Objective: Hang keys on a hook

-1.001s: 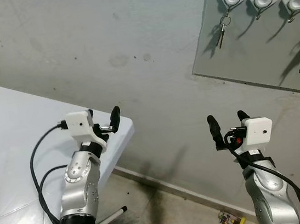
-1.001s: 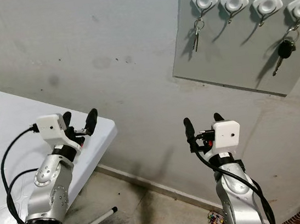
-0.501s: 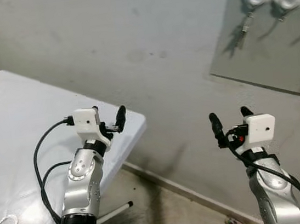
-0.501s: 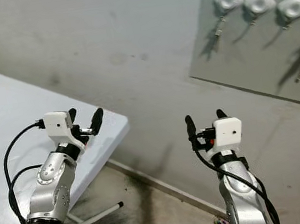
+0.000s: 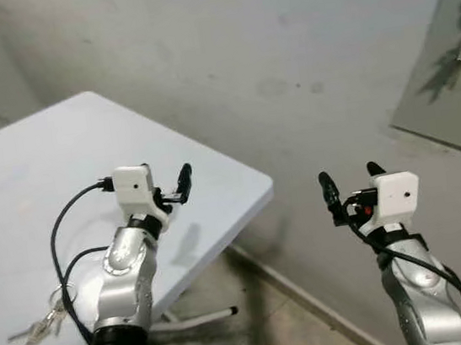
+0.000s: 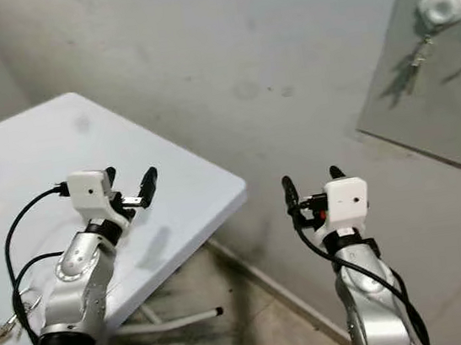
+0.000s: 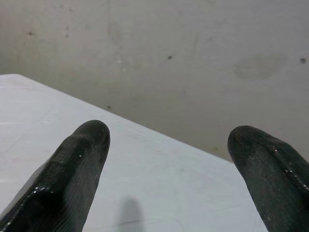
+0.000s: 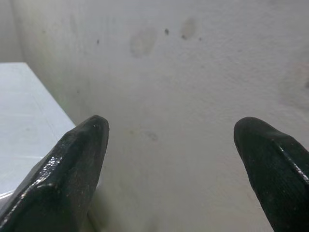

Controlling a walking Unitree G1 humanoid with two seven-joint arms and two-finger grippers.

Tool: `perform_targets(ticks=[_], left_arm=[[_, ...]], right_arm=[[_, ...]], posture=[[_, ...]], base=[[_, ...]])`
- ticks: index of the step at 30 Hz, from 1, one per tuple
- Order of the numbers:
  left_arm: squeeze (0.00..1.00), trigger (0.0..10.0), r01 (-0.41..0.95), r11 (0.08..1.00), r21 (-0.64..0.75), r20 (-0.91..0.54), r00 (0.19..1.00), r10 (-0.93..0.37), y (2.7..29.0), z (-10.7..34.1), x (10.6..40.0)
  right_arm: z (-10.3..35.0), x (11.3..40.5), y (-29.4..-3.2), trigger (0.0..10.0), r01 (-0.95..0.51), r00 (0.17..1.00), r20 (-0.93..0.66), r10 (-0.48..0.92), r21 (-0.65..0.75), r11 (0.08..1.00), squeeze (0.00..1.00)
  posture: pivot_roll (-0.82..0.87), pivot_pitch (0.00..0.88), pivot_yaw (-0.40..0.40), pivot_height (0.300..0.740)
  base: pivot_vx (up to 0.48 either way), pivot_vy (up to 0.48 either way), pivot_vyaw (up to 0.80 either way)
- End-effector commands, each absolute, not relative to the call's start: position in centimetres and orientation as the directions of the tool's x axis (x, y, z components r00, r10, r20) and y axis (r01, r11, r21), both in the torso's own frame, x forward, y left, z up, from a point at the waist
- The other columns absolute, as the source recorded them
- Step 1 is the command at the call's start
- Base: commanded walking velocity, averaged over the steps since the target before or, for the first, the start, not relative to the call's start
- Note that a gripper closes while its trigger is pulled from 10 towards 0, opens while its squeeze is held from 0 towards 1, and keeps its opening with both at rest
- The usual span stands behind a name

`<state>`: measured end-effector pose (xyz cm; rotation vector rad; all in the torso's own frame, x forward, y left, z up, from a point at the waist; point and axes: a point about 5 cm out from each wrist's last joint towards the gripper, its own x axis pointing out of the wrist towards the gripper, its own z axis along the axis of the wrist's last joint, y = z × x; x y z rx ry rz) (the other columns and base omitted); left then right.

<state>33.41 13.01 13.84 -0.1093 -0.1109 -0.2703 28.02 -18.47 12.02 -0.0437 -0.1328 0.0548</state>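
Wall: bare grey plaster [image 5: 221, 37], stained and speckled, fills the background; a floor strip [image 5: 285, 327] runs along its foot.
Counter: white folding counter [image 5: 37, 189] on the robot's left, its rounded corner pointing toward the wall, one metal leg [image 5: 200, 318] showing under the edge.
Keys: a small bunch of keys [image 5: 36, 324] on a ring lies flat on the counter near the front edge, just beside the left arm's black cable, well apart from both grippers.
Hook board: a grey panel [image 6: 429, 70] is fixed on the wall at upper right; a white square hook [image 6: 439, 6] on it carries another set of keys [image 6: 416, 54] that hangs below it, and the edge of a second hook shows at the frame border.
Left gripper: the left gripper [image 5: 173, 185] is raised above the counter, aimed toward the wall; jaws spread, nothing between them. In its wrist view the two black fingertips [image 7: 79, 159] stand wide apart over the counter's white top.
Right gripper: the right gripper [image 5: 351, 182] is held up off the counter's corner, over the floor, facing the wall; jaws spread and empty. Its wrist view shows both fingertips [image 8: 77, 159] apart against the plaster, with the counter's edge to one side.
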Motion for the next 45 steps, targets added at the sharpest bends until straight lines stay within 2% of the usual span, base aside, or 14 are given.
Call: perform_targets(ticks=[1, 28, 36, 45], left_arm=[[0.00, 10.0, 0.253, 0.965, -0.076, 0.113, 0.963, -0.244, 13.64, 13.95, 33.65], [0.00, 10.0, 0.274, 0.956, -0.106, 0.085, 0.960, -0.266, 12.97, 13.35, 33.30], [0.00, 10.0, 0.264, 0.955, -0.136, 0.081, 0.964, -0.255, 13.03, 13.31, 33.38], [0.00, 10.0, 0.260, 0.955, -0.140, 0.076, 0.965, -0.252, 13.15, 13.27, 33.49]], right_arm=[[12.99, 28.34, -18.18, 10.0, -0.054, 0.985, 0.165, 0.060, -0.041, 0.998, 0.00], [13.28, 28.47, -18.09, 10.0, -0.076, 0.984, 0.157, 0.083, -0.050, 0.996, 0.00], [13.27, 28.43, -18.01, 10.0, -0.084, 0.983, 0.160, 0.084, -0.008, 0.996, 0.00], [13.23, 28.34, -17.86, 10.0, -0.092, 0.983, 0.159, 0.091, -0.001, 0.996, 0.00]], posture=[[-0.02, 0.000, -0.020, 0.711], [-0.02, 0.000, -0.030, 0.711], [-0.02, 0.000, -0.033, 0.711], [-0.02, 0.000, -0.035, 0.711]], base=[[0.000, 0.000, 0.80], [0.000, 0.000, 0.80], [0.000, 0.000, 0.00], [0.000, 0.334, 0.00]])
